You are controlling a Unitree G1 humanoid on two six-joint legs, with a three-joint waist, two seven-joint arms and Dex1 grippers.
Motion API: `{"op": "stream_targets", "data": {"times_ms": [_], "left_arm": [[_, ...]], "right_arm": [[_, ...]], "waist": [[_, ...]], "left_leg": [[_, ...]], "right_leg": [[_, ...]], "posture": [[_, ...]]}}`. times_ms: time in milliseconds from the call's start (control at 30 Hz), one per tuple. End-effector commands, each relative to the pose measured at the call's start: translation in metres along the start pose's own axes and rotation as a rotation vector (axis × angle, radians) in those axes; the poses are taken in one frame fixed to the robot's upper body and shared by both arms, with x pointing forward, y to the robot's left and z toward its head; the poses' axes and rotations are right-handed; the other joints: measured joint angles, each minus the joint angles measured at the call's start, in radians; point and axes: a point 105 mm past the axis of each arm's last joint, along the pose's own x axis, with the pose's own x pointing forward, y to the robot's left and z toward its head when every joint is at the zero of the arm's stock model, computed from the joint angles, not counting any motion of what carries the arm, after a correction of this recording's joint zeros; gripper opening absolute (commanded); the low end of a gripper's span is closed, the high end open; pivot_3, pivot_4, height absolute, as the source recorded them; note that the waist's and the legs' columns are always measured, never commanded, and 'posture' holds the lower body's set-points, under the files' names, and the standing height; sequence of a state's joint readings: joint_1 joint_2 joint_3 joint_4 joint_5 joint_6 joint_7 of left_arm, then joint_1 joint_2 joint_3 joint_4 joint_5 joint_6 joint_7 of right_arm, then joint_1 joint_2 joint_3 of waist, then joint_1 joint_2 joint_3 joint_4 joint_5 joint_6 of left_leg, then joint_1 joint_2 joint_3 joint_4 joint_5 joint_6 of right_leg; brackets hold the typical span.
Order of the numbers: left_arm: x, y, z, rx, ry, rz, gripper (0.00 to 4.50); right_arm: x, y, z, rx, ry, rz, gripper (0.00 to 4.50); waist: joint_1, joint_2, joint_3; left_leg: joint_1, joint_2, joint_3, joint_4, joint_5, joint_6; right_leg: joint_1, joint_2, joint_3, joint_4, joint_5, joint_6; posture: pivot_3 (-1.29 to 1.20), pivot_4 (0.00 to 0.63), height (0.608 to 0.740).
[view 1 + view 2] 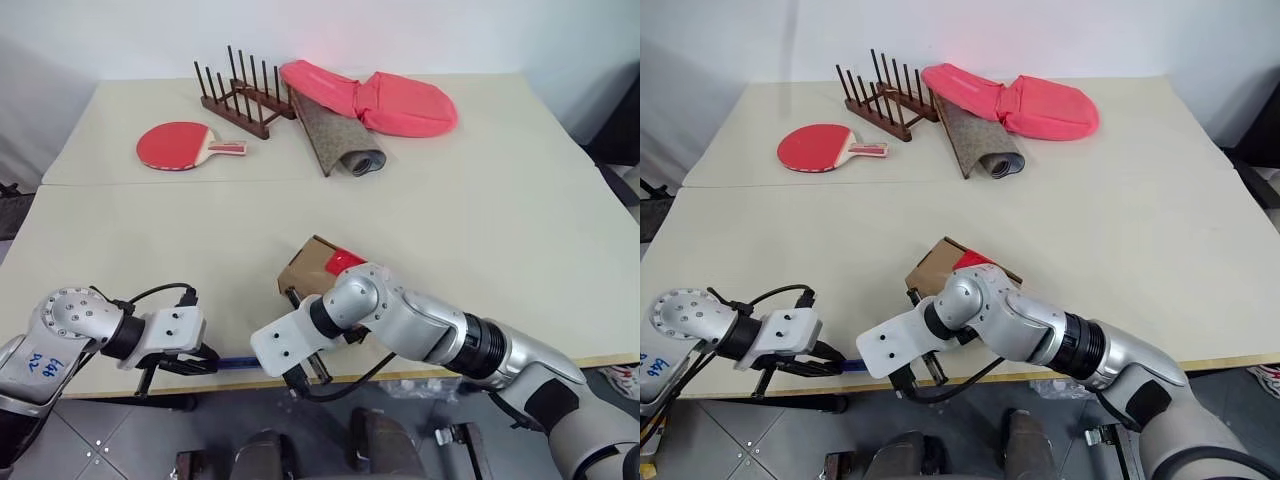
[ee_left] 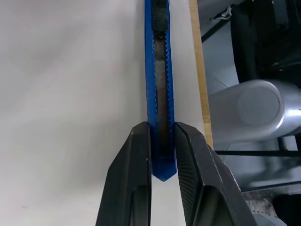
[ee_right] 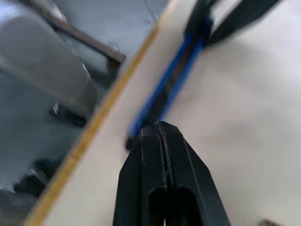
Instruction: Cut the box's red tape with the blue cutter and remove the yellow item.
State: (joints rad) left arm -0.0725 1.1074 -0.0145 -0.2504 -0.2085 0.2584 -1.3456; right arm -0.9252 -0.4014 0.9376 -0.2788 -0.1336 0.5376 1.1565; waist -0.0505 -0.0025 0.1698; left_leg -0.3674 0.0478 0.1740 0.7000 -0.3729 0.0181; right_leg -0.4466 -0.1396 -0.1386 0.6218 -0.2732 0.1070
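My left gripper [image 2: 162,155] pinches the slim dark-blue cutter [image 2: 157,70] flat on the bench [image 1: 450,230] at its 6 o'clock edge, steadying it. My right gripper [image 3: 162,129], pressed together, noses its far end, perhaps to work the slider. The brown cardboard box [image 1: 310,265] with red tape [image 1: 343,260] waits just beyond.

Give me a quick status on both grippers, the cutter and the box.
Left gripper shut on blue cutter at the table's near edge. Right gripper shut, empty, tips at cutter's far end. Box behind right arm, red tape uncut.
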Motion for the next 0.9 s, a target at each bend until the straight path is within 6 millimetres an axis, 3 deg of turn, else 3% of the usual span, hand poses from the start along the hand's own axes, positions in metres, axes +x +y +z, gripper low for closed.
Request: {"op": "stream_targets", "data": {"times_ms": [33, 267, 467, 633, 900], "left_arm": [[0.001, -0.007, -0.006, -0.025, 0.021, -0.038, 0.44], [0.002, -0.007, -0.007, -0.034, 0.024, -0.032, 0.44], [0.005, -0.005, -0.008, -0.067, 0.029, -0.015, 0.44], [0.007, -0.005, -0.004, -0.079, 0.016, -0.013, 0.44], [0.008, -0.005, -0.003, -0.080, 0.013, -0.016, 0.44]], "right_arm": [[0.005, -0.001, -0.003, -0.065, 0.025, -0.009, 0.03], [0.007, -0.003, -0.003, -0.075, 0.012, -0.011, 0.03], [-0.008, -0.016, 0.010, -0.114, -0.017, -0.055, 0.03], [-0.012, -0.004, 0.016, -0.115, -0.049, -0.012, 0.03], [0.002, 0.011, 0.007, -0.116, -0.023, 0.037, 0.03]], "waist": [[-0.006, 0.000, 0.000], [-0.006, 0.000, 0.000], [-0.006, 0.000, 0.000], [-0.005, 0.000, 0.000], [-0.004, 0.000, 0.000]], "left_leg": [[0.000, 0.000, 0.000, 0.000, 0.000, -0.001], [0.001, 0.002, 0.000, 0.000, 0.000, -0.002], [0.001, 0.002, 0.000, 0.000, 0.000, -0.002], [0.001, 0.002, 0.000, 0.000, 0.000, -0.002], [0.002, 0.002, 0.001, 0.001, 0.000, -0.003]], "right_leg": [[0.000, 0.001, 0.000, 0.000, 0.000, -0.001], [0.000, 0.003, 0.001, 0.000, -0.001, -0.001], [0.000, 0.003, 0.001, 0.000, -0.002, -0.003], [0.000, 0.003, 0.002, 0.001, -0.002, -0.003], [0.000, 0.004, 0.002, 0.001, -0.002, -0.003]], "posture": [[0.00, 0.150, 0.740], [0.00, 0.150, 0.740], [0.00, 0.150, 0.740], [0.00, 0.150, 0.740], [0.00, 0.150, 0.740]]}}
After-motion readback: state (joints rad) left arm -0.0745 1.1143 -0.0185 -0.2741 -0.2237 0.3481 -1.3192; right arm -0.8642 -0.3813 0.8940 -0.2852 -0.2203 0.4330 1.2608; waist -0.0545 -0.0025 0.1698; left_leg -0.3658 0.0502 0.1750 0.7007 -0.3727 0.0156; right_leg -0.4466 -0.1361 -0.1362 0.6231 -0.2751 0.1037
